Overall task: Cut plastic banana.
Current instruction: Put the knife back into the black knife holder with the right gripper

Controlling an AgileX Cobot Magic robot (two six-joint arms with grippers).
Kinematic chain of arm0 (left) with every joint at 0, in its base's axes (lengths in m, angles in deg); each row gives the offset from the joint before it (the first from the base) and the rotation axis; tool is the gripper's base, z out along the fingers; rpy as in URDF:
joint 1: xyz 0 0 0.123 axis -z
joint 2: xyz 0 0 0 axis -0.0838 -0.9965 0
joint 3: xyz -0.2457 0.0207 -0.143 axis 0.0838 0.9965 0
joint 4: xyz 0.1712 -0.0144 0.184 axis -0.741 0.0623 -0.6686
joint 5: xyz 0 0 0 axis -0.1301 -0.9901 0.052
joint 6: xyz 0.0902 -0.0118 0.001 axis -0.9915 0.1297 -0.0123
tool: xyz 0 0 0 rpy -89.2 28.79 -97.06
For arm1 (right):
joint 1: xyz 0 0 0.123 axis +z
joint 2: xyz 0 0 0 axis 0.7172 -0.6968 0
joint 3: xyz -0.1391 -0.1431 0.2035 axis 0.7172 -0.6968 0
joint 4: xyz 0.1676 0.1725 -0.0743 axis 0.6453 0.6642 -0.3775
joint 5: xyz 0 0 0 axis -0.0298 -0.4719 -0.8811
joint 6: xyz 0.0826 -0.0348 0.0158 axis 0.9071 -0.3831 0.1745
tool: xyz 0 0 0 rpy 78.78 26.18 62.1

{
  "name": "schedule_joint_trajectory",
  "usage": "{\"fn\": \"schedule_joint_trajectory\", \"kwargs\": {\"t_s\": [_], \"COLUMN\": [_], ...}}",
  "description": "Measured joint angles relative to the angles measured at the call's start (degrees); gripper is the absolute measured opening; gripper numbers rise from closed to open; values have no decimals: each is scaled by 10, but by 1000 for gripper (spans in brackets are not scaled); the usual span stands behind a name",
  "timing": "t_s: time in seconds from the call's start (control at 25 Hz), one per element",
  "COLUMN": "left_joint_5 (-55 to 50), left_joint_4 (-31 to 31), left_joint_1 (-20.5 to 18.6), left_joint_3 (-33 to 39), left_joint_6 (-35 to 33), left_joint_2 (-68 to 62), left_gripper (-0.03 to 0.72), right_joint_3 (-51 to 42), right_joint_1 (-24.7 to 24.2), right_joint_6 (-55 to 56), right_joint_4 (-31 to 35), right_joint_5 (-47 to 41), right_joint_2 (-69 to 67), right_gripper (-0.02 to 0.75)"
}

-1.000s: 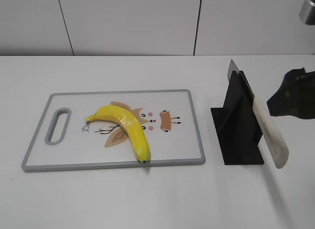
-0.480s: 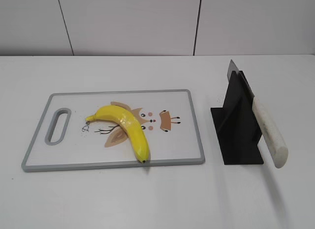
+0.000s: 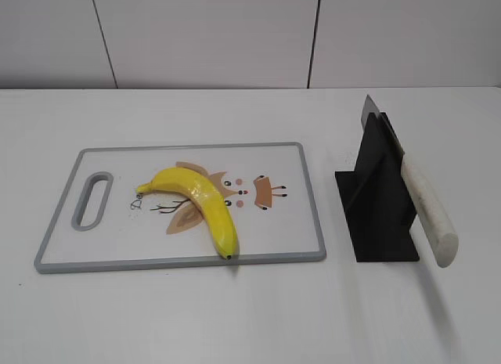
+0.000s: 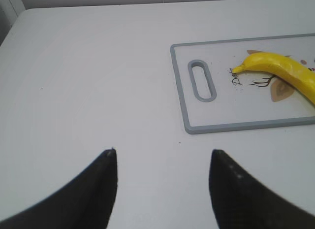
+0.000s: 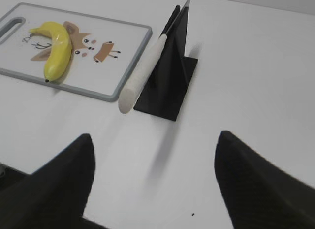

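Left gripper (image 4: 162, 157) is spread, empty, at bottom of its view. The banana (image 3: 200, 200) lies uncut mid-left on the board (image 3: 309, 192). The knife (image 3: 423, 203) leans in its stand (image 3: 376, 200), right. Right gripper (image 5: 155, 145) is spread, empty. A poor grasp could topple the stand.

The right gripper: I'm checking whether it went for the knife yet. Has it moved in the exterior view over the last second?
Yes. It was right of the knife stand a second ago and has withdrawn rightward out of the exterior view; the knife remains in the stand.
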Motion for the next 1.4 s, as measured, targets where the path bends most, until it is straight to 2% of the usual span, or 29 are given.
{"fn": "schedule_joint_trajectory", "kwargs": {"t_s": [0.24, 0.72, 0.92, 1.28, 1.4], "left_joint_5": [0, 0, 0, 0, 0], "left_joint_4": [0, -1, -1, -1, -1], "left_joint_1": [0, 0, 0, 0, 0], "left_joint_3": [0, 0, 0, 0, 0], "left_joint_6": [0, 0, 0, 1, 1], "left_joint_2": [0, 0, 0, 0, 0], "left_gripper": [552, 552, 552, 552, 552], "right_joint_3": [-13, -13, -13, -13, -13], "right_joint_1": [0, -11, -59, -191, -211], "right_joint_6": [-12, -15, -15, -15, -15], "right_joint_4": [13, 16, 20, 39, 40], "right_joint_5": [-34, -37, -38, -38, -38], "right_joint_2": [16, 56, 79, 79, 79], "right_gripper": [576, 575, 575, 575, 575]}}
